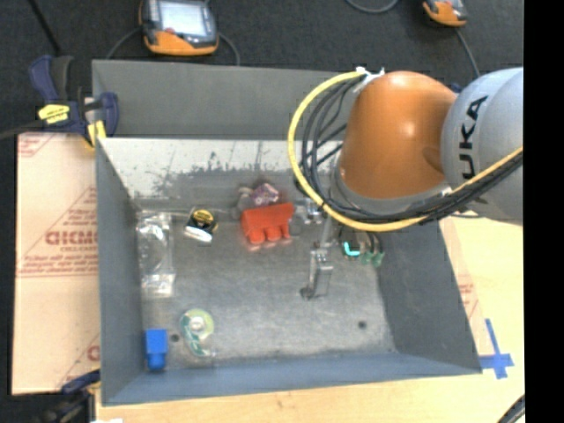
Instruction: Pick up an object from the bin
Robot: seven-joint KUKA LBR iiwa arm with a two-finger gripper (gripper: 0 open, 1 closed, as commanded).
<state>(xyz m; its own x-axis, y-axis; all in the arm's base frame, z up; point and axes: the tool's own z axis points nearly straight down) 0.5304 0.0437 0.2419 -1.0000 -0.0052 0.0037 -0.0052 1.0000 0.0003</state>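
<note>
Tool low over bare floor, mid-bin, right of centre.

Tool hangs under the arm's orange dome cover in the grey metal bin; whether it is apart or together, cannot tell, and nothing shows in it. Nearest thing: red ridged plastic block, just far-left of the tool, apart from it. Small green-teal piece close on its right. Pinkish crumpled wrapper lies beyond the block. Left side: small black-and-yellow item, clear plastic bag, round clear disc, blue plastic block at the near-left corner.
</note>
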